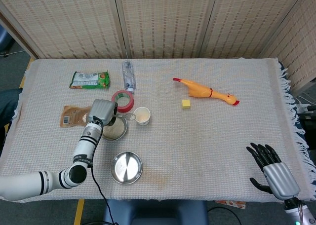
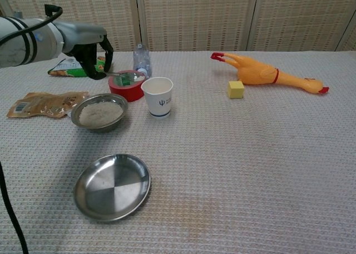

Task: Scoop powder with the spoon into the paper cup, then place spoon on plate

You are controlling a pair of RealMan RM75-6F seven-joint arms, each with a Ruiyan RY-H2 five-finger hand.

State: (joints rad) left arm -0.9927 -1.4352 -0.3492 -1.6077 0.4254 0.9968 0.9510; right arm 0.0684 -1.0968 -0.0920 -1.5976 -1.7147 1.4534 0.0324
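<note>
The left robot hand (image 2: 89, 48) is closed on the handle of the spoon (image 2: 123, 76), which is held roughly level above the table (image 2: 250, 170), its bowl just short of the paper cup (image 2: 157, 96) and over the red tape roll (image 2: 125, 84). The spoon bowl appears to carry a small load, though this cannot be confirmed at this size. The right robot hand (image 1: 271, 168) is seen near the table's right front corner, fingers spread, with nothing held. The task is judged to be partway through: the scooping step appears done, and the transfer to the cup is in hand. Tipping the powder into the cup and setting the spoon down on the plate (image 2: 113, 186) are not yet done. The bowl of powder (image 2: 100, 112) lies just below and in front of the left robot hand, beside the cup. The cup stands just to the right of the spoon tip, apart from it. The plate lies nearer the front edge, well apart from the left robot hand, and nothing is seen on it.
</note>
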